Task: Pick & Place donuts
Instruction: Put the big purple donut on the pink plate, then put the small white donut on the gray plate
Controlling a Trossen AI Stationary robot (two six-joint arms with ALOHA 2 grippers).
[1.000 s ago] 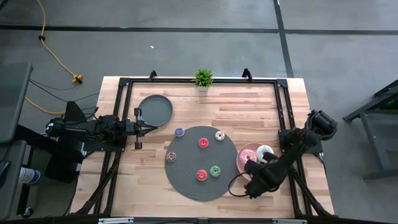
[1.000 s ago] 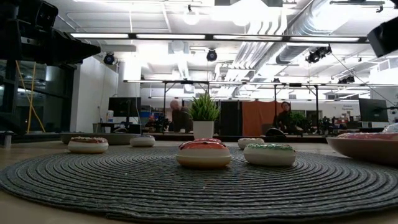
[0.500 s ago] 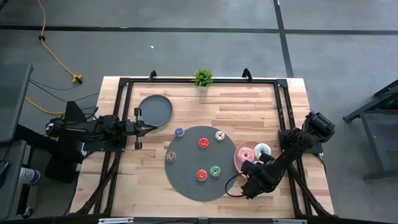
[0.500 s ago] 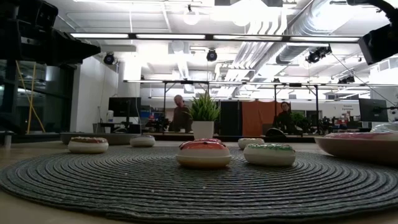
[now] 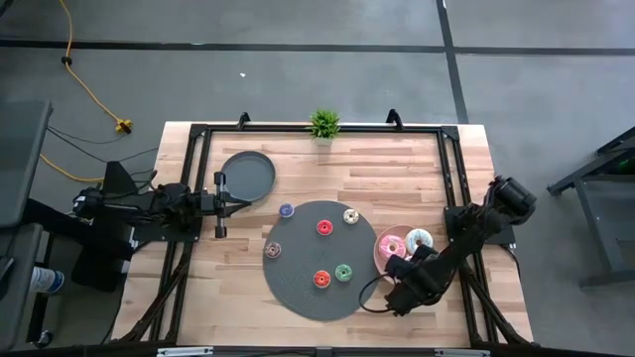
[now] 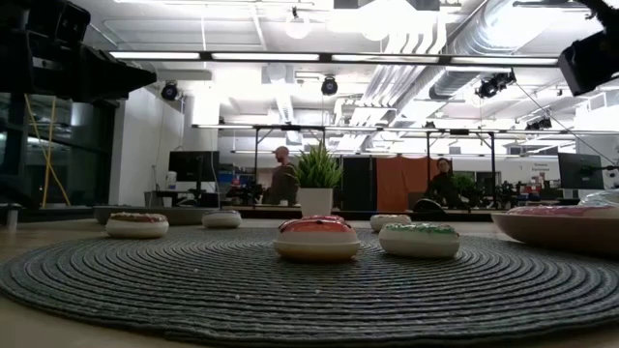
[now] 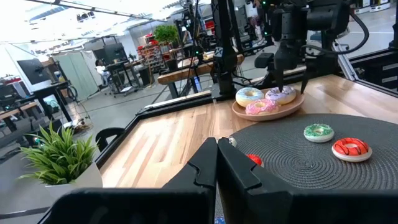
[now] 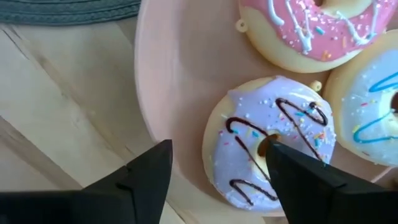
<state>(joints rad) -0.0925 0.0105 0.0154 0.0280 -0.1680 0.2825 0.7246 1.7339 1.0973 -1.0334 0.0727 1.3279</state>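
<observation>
Three larger donuts lie in the pink plate (image 5: 381, 248) at the table's right: a pink one (image 8: 311, 31), a white one (image 8: 373, 118) and a lilac one (image 8: 273, 149). My right gripper (image 8: 221, 168) hangs open over the lilac donut, one finger above its hole and the other outside its rim; it also shows in the high view (image 5: 407, 260). Several tiny donuts rest on the round grey woven mat (image 5: 298, 293), among them a red (image 5: 324, 227) and a green one (image 5: 343, 272). My left gripper (image 5: 236, 203) waits shut at the table's left. My right gripper comes at the lilac donut from above. One finger (image 8: 298, 174) covers the donut's hole (image 8: 264, 144), and whether it touches the ring I cannot tell. The other finger (image 8: 149, 177) stands clear of the outer rim. The donut lies flat in the plate.
A round dark grey plate (image 5: 247, 176) sits at the far left, beside my left gripper. A small potted plant (image 5: 323, 125) stands at the far edge. A black frame (image 5: 298, 130) runs around the table. Bare wood (image 5: 397, 178) lies between mat and far edge.
My right gripper has opened over the lilac donut, which now lies in the pink plate. The gripper and the plate have shifted a little toward the table's left.
</observation>
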